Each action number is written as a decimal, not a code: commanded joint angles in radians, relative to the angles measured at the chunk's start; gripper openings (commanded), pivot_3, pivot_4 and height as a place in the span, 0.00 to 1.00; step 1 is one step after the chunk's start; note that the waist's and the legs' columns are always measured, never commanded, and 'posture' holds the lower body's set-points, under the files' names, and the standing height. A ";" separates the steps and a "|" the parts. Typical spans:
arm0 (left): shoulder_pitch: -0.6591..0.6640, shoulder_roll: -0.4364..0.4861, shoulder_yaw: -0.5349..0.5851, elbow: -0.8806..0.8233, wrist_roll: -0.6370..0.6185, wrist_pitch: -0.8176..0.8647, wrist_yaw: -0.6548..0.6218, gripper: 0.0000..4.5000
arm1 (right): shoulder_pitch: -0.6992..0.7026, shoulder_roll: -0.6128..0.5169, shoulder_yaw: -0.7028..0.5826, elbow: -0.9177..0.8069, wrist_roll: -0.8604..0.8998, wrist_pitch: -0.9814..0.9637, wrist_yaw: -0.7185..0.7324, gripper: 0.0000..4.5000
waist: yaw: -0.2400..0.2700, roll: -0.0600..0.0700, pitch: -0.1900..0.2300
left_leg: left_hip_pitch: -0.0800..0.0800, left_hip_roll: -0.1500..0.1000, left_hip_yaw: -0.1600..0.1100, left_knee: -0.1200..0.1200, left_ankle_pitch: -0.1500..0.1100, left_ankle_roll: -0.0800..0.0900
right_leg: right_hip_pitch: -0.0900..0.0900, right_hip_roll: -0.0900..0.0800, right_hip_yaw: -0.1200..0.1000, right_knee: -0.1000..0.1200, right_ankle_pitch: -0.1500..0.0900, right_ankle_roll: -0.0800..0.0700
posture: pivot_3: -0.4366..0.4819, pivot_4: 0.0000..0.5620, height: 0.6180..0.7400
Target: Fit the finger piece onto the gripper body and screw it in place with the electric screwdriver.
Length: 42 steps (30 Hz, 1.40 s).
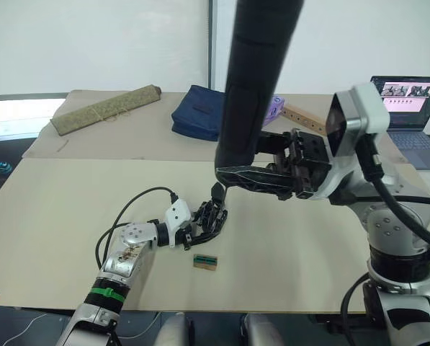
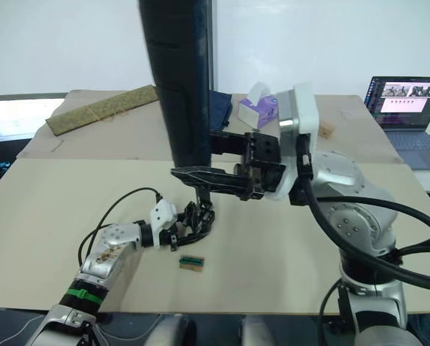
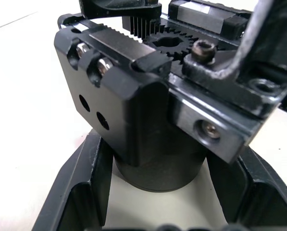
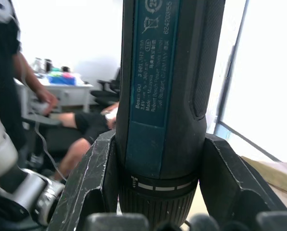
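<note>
While the left tool (image 1: 204, 229) clamps the gripper body (image 3: 148, 110) upright on the desk (image 1: 308, 238), the right tool (image 1: 254, 178) grips the electric screwdriver (image 1: 252, 86) vertically, tip directly above the body.

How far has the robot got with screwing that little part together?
Mid-job, it seems. The left gripper holds the gripper body on the table, with the finger piece apparently sticking up from it. The right gripper clamps the electric screwdriver upright, tip just above. Whether the screw is tight can't be seen.
</note>
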 commanded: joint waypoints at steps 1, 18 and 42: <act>0.000 0.004 -0.006 0.031 0.005 0.002 -0.005 0.51 | -0.061 0.038 0.008 0.005 0.015 0.007 -0.020 0.43 | 0.000 0.000 0.000 | 0.000 0.000 0.000 0.000 0.000 0.000 | 0.000 0.000 0.000 0.000 0.000 0.000 | 0.48 0.27 1.00; 0.019 -0.006 -0.014 0.050 0.013 -0.020 -0.004 0.51 | -0.143 0.160 0.134 0.138 -0.216 -0.020 -0.003 0.43 | 0.001 0.001 0.000 | 0.000 0.000 0.000 0.000 0.000 0.000 | 0.000 0.000 0.000 0.001 0.000 0.000 | 0.48 0.27 1.00; 0.030 -0.004 -0.017 0.056 0.017 -0.017 -0.006 0.51 | -0.082 0.210 0.176 0.175 -0.360 -0.050 0.044 0.43 | 0.001 0.001 -0.001 | 0.001 0.000 0.000 0.000 0.000 0.000 | 0.000 0.000 0.000 0.001 0.000 0.000 | 0.48 0.27 1.00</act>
